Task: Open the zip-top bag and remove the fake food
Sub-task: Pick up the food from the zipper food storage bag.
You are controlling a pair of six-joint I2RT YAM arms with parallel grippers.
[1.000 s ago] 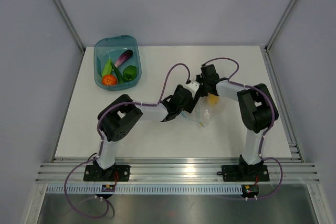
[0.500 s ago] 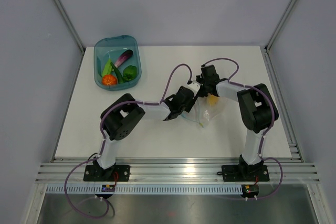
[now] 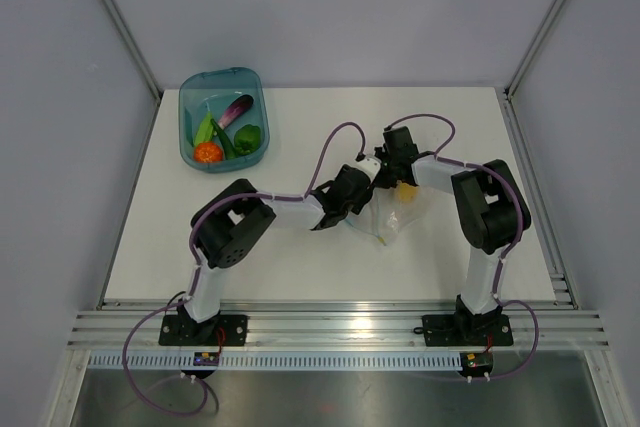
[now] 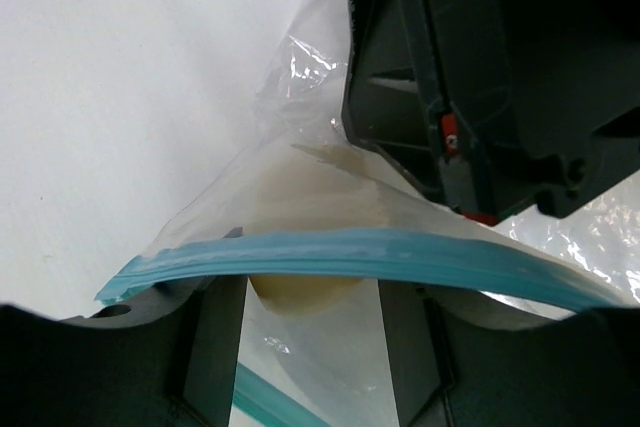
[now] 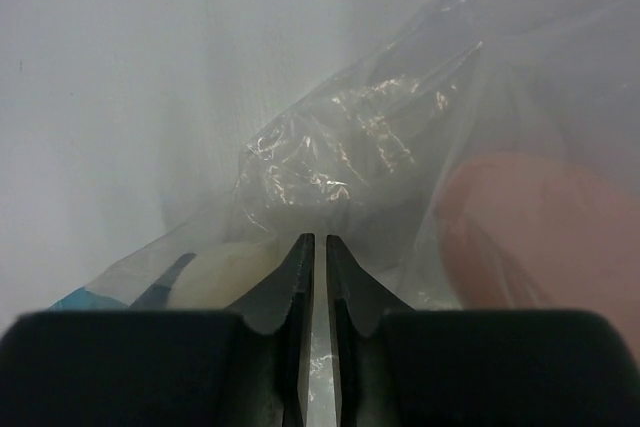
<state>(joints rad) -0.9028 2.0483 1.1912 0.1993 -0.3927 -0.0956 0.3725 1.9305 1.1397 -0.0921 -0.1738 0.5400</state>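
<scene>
From above, the zip-top bag lay on the table between the left gripper and the right gripper. Some fake food sat in the tub.

Left wrist: jaws stood half apart around the bag's mouth; whether they gripped it, I could not tell.

Right wrist: jaws were nearly closed, pinching the bag's film.

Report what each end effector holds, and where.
Right end effector pinches the zip-top bag by its clear film. Left end effector straddles the bag's zip strip; a grip cannot be told.

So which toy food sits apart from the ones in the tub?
The yellow lemon, inside the clear zip-top bag mid-table; the purple eggplant, orange-red tomato, green pepper and green pod all lie in the teal tub.
</scene>
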